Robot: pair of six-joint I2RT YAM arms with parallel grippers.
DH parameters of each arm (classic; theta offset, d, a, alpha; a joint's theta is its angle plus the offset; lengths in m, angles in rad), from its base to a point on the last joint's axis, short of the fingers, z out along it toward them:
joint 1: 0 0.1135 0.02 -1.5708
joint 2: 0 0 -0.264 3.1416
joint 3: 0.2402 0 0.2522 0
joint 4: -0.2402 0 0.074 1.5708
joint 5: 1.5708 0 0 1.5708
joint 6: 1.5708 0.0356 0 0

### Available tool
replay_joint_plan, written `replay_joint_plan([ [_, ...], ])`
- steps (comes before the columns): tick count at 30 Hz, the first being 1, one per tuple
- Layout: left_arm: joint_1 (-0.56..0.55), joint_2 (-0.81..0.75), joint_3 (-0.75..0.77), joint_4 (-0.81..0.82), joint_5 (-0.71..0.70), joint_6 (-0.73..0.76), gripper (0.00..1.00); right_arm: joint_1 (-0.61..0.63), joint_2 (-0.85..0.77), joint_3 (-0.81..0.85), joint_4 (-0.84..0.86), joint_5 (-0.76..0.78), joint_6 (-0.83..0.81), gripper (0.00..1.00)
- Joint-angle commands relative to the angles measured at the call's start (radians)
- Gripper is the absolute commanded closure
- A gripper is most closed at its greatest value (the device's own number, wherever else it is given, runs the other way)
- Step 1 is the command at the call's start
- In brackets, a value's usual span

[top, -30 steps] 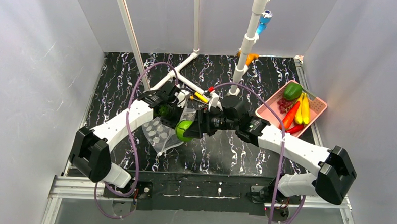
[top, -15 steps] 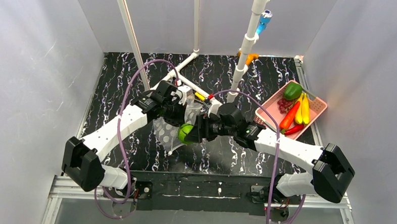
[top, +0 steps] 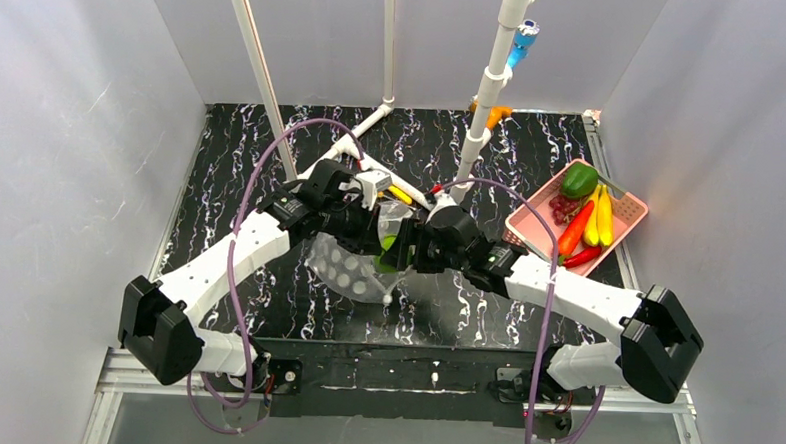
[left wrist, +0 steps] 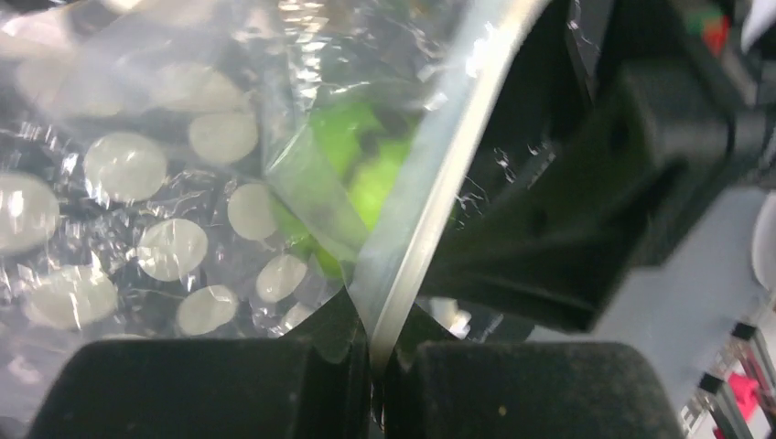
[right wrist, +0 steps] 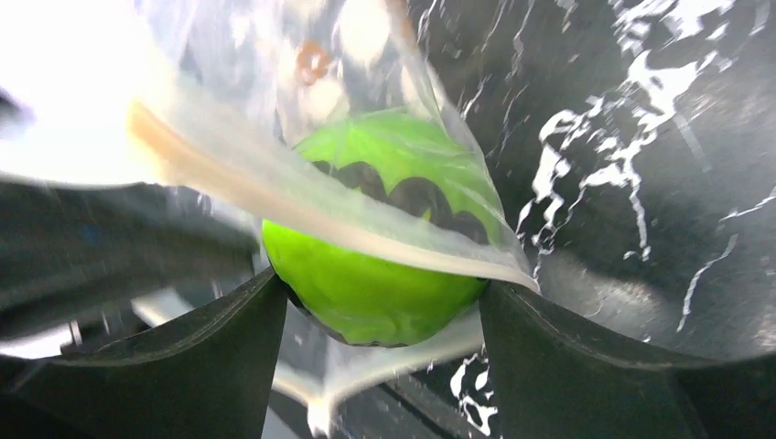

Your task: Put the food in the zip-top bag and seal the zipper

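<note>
Zip-top bag [left wrist: 137, 174] film veils half the green fruit [right wrist: 366, 288].

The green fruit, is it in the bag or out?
Partly in: the edge of the zip-top bag lies across the green fruit, gripped by the right end effector.

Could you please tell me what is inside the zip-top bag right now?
A green round fruit, gripped by the right gripper, sits in the mouth of the zip-top bag, film draped over its top. The crumpled dotted film hides whether anything lies deeper.
</note>
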Motion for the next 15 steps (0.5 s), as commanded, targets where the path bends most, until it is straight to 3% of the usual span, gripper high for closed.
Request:
replay_joint_plan([
  [1, -0.027, -0.004, -0.005, -0.05, 0.125, -0.008, 1.0, -0.01, -0.052, 0.088, 0.001, 0.217, 0.081, 0.99],
  [8, -0.047, 0.01, -0.002, -0.057, 0.123, 0.0, 1.0, -0.01, 0.0, 0.215, -0.066, 0.173, 0.007, 0.99],
  [9, -0.048, 0.003, -0.003, -0.059, 0.102, 0.001, 1.0, -0.01, 0.002, 0.187, -0.064, 0.132, 0.002, 0.9],
  [15, -0.048, -0.009, -0.002, -0.059, 0.066, -0.002, 1.0, -0.01, -0.023, 0.135, -0.086, 0.109, -0.022, 0.69],
])
